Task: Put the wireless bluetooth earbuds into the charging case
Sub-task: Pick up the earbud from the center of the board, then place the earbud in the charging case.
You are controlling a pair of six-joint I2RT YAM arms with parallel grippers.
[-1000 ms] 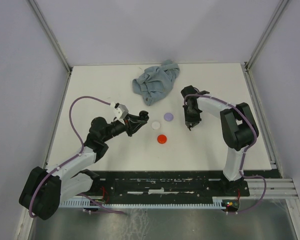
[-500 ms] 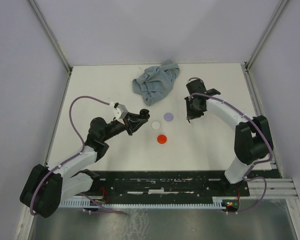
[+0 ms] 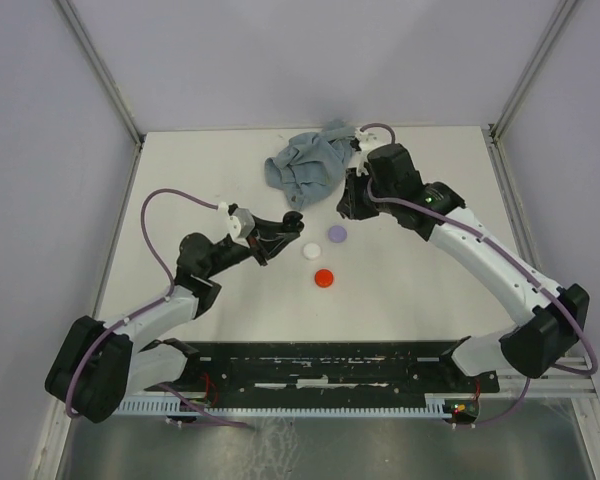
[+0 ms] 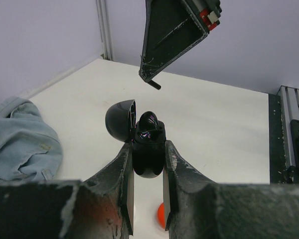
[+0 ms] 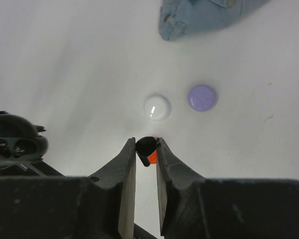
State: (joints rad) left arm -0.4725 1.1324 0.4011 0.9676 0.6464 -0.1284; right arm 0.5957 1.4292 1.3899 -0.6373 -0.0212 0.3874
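My left gripper (image 4: 147, 152) is shut on the black charging case (image 4: 149, 132). It holds the case off the table with its round lid (image 4: 119, 121) open. In the top view this gripper (image 3: 280, 232) is left of the discs. My right gripper (image 5: 145, 143) is shut on a small black earbud (image 5: 146, 149). In the top view it (image 3: 348, 203) hangs above the table, to the right of the case and beyond it. In the left wrist view its finger (image 4: 172, 32) comes down from the top, with the earbud tip (image 4: 156, 85) above the open case. No other earbuds show.
Three coin-sized discs lie mid-table: white (image 3: 311, 250), lilac (image 3: 336, 233) and red (image 3: 325, 278). A crumpled blue cloth (image 3: 310, 165) lies at the back. The open case also shows at the left edge of the right wrist view (image 5: 15, 142).
My right arm has swung from the right side toward the back and left, bringing its gripper near the held case. My left gripper has stayed almost still.
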